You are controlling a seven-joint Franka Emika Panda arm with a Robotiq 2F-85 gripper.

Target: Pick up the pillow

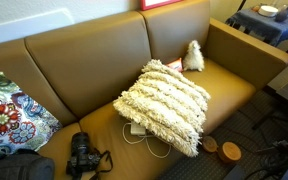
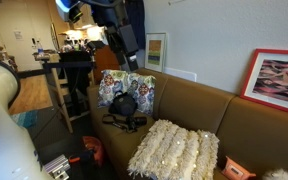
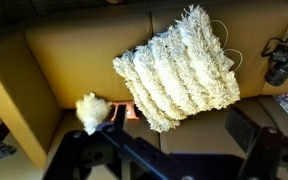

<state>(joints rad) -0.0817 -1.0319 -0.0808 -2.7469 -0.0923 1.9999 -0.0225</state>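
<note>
Tool (image 3: 164,150): jaws spread wide, nothing between them. It shows at 6 o'clock in the wrist view, high above the couch (image 3: 74,60) and well apart from everything on it.
Arm (image 2: 114,25): enters an exterior view at 12 o'clock.
Pillow (image 1: 164,105) (image 2: 174,150) (image 3: 179,75): cream, shaggy, tufted in rows. Lies flat on the brown padded couch, set cornerwise, one corner near the front edge. In the wrist view it sits at 12 to 1 o'clock of the tool. Untouched.
Toy (image 1: 192,57): small, white, fluffy. At 1 o'clock of the pillow, near but apart, against the backrest.
Camera (image 1: 81,155): black. At 8 o'clock of the pillow, apart from it.
Floral cushion (image 1: 9,115): at 9 o'clock of the pillow, well apart.
Cable (image 1: 144,135): thin, white. Runs out from under the pillow's 7 o'clock edge.
Step in hand, as judged: approach. No descent to the pillow yet, no grip.
Next move calls for: shifting toward 12 o'clock in the wrist view until over the pillow, then lowering with the jaws spread. The tool should then pinch a ridge of tufts or a corner, deep enough that the soft fabric does not slip. Keep off the toy and the cable.
</note>
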